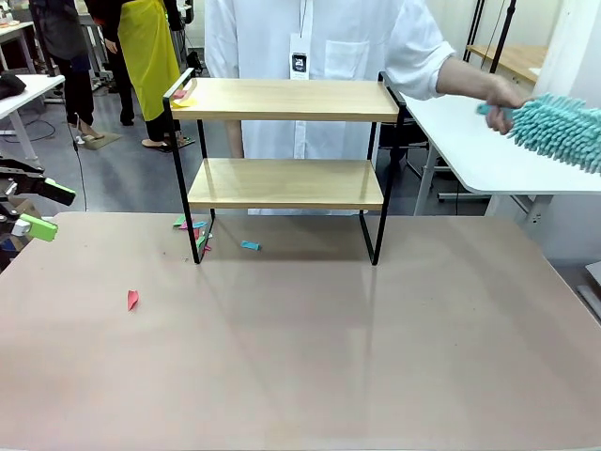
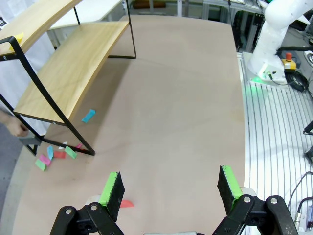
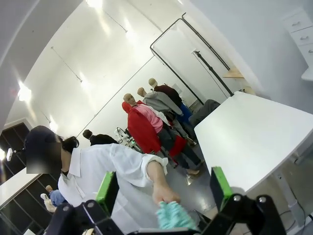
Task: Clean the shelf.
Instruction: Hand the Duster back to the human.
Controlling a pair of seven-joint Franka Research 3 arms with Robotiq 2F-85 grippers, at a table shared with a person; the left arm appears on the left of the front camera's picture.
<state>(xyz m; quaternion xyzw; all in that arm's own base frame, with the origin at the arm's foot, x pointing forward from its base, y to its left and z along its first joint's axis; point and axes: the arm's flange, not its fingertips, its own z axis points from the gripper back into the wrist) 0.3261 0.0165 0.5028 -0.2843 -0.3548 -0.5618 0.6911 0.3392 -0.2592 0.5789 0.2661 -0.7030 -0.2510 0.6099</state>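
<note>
— Two claws, both wide open, holding nothing: left gripper point(image 2: 168, 188), right gripper point(image 3: 164, 188).
— Where's the shelf point(image 1: 286, 183)?
— Far across the big table point(image 1: 310, 348). Paper scraps point(image 2: 55, 154) lie by its leg.
— And the teal duster point(image 1: 559, 130)?
— Half cut off, in the person's hand point(image 1: 502, 99).

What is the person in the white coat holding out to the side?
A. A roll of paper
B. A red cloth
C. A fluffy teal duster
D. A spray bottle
C: the person's hand grips a fluffy teal duster over the white table, to the right of the shelf.
</note>
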